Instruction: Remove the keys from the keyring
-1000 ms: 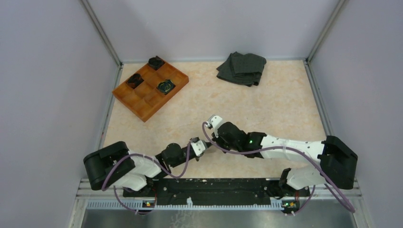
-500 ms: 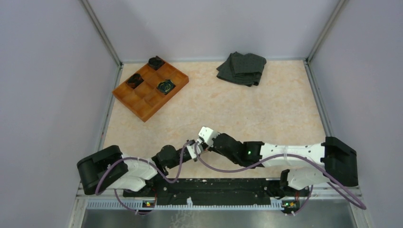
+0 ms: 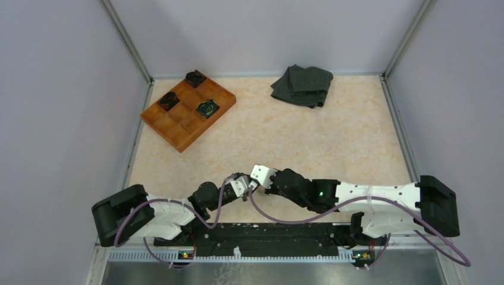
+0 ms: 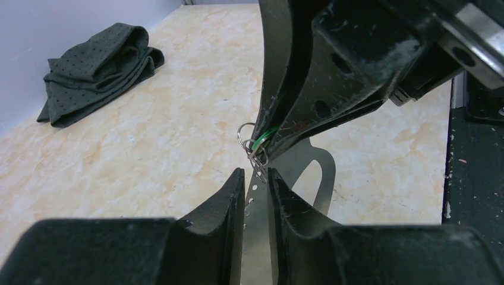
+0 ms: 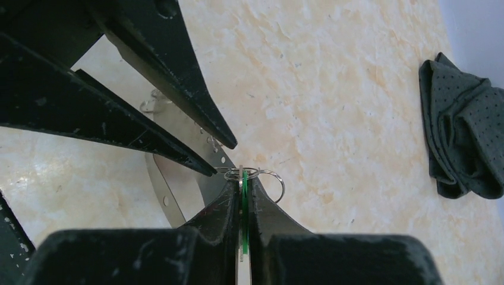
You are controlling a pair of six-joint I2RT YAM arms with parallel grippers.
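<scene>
Two arms [image 3: 166, 214] [image 3: 368, 195], one orange tray [image 3: 178, 129], three black round objects [image 3: 194, 77] [image 3: 169, 100] [image 3: 208, 107], one cloth [image 3: 303, 86]

We note keyring [image 5: 271, 172]: thin bright wire, polished metal, glinting. Keys [image 4: 254, 193]: flat grey metal, dull brushed sheen, punched holes. Green sliver [image 5: 244, 208] reads to us as glossy plastic. Left tool [image 4: 255, 173] and right tool [image 5: 243, 180]: black, matt, hard-looking, scuffed with pale scratches. Surface [image 3: 333, 136]: beige marbled pattern, smooth, faint sheen. Cloth [image 3: 302, 86]: dark, matt, soft, dotted weave. Tray [image 3: 178, 135]: orange, matt, plastic-like to our eye.
</scene>
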